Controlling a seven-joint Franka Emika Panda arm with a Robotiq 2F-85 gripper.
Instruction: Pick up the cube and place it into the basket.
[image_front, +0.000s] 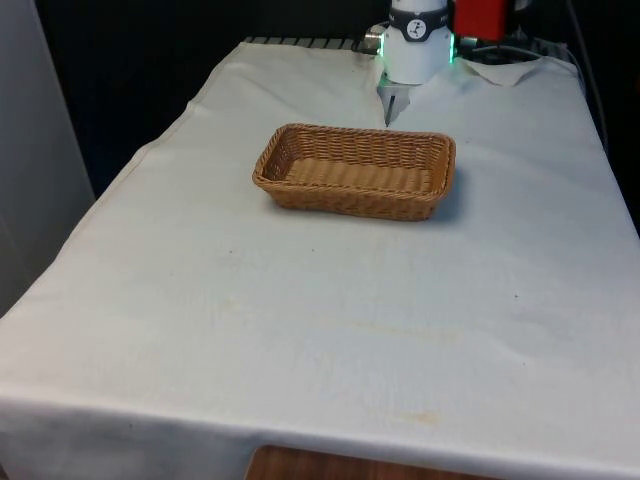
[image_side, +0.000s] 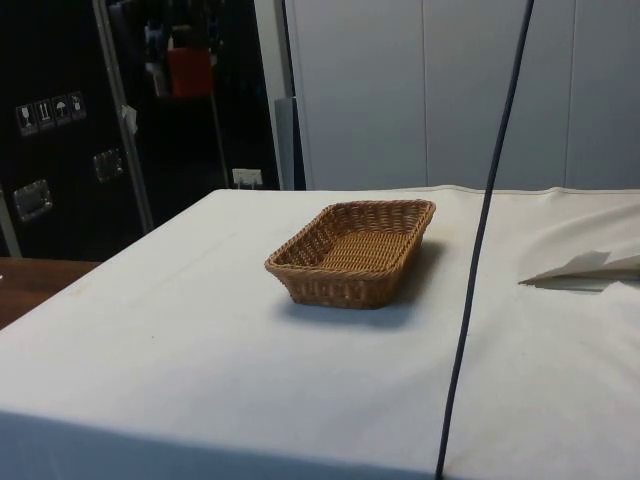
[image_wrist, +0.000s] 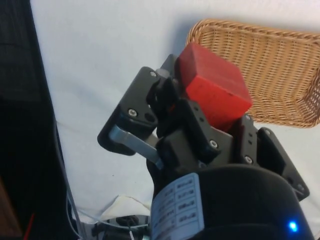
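Note:
A red cube (image_wrist: 215, 80) sits clamped between the black fingers (image_wrist: 150, 100) of my gripper (image_wrist: 207, 102), which is shut on it and held above the white cloth. The wicker basket (image_wrist: 265, 60) lies just beyond the cube in the wrist view, with nothing in the part I can see. The same basket (image_front: 350, 195) stands empty towards the far end of the table in the front view, and it is also in the side view (image_side: 340, 285). A red block (image_front: 480, 18) shows at the front view's top edge beside the arm's base (image_front: 415, 45); it looks like the held cube.
A folded flap of white cloth (image_front: 505, 72) lies near the robot's base, seen too in the side view (image_side: 585, 268). A dark cable (image_side: 480, 250) hangs across the side view. The white cloth (image_front: 320, 320) stretches wide in front of the basket.

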